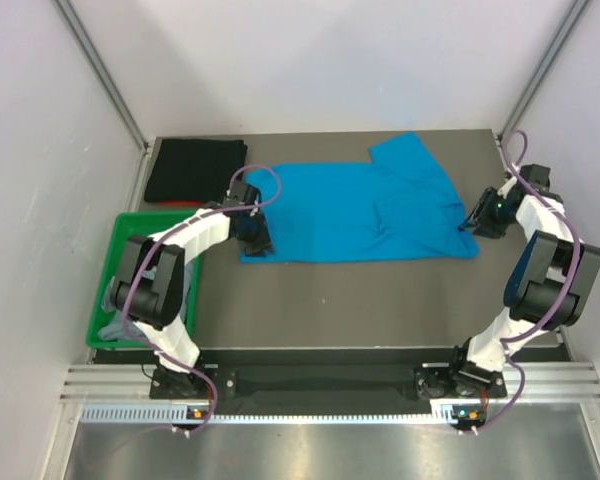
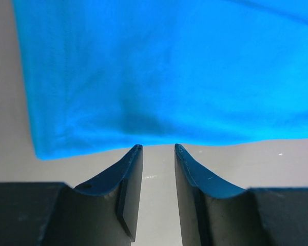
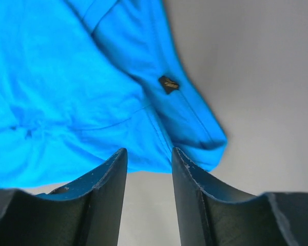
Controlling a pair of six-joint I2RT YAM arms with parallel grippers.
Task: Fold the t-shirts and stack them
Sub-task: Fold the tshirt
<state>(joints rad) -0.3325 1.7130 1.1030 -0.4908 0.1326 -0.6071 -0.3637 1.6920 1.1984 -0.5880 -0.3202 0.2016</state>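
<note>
A bright blue t-shirt (image 1: 360, 215) lies spread flat across the middle of the table, one sleeve pointing to the back right. My left gripper (image 1: 255, 240) hovers at its near left corner; in the left wrist view the gripper (image 2: 158, 147) is open, just short of the blue hem (image 2: 169, 66), with bare table between the fingers. My right gripper (image 1: 472, 222) is at the shirt's right end; it (image 3: 150, 151) is open and empty, close to the blue edge (image 3: 66, 102). A black t-shirt (image 1: 193, 170) lies folded at the back left. A grey t-shirt (image 1: 115, 325) lies in the bin.
A green plastic bin (image 1: 102, 290) stands at the table's left edge beside my left arm. White walls and metal posts close in the back and sides. A small dark tag (image 3: 168, 84) sits on the blue cloth near the right gripper.
</note>
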